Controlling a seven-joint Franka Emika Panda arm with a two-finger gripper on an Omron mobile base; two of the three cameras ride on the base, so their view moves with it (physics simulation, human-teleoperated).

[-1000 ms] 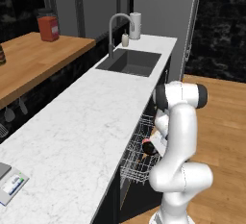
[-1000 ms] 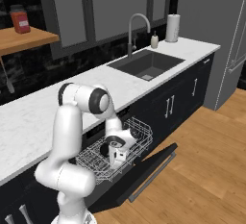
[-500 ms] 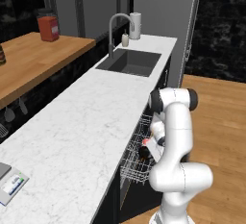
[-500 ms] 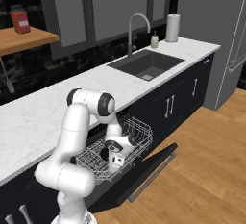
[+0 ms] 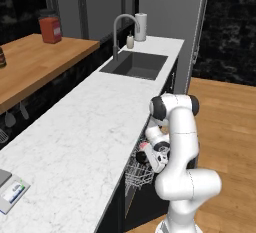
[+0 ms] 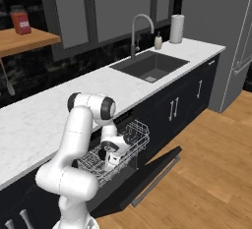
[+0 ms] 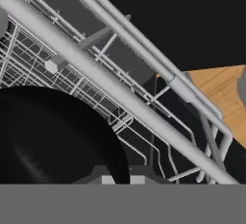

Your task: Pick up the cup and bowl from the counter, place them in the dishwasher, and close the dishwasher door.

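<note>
The pincer is clamped on the bowl, low over the rack. Releasing it and shutting the dishwasher door, at five o'clock of the rack, remain.

Even, flat rendered light falls on the worktop, with no glare and only soft shadows. Below the worktop the dishwasher interior looks dim, perhaps slightly blurred close up.
</note>
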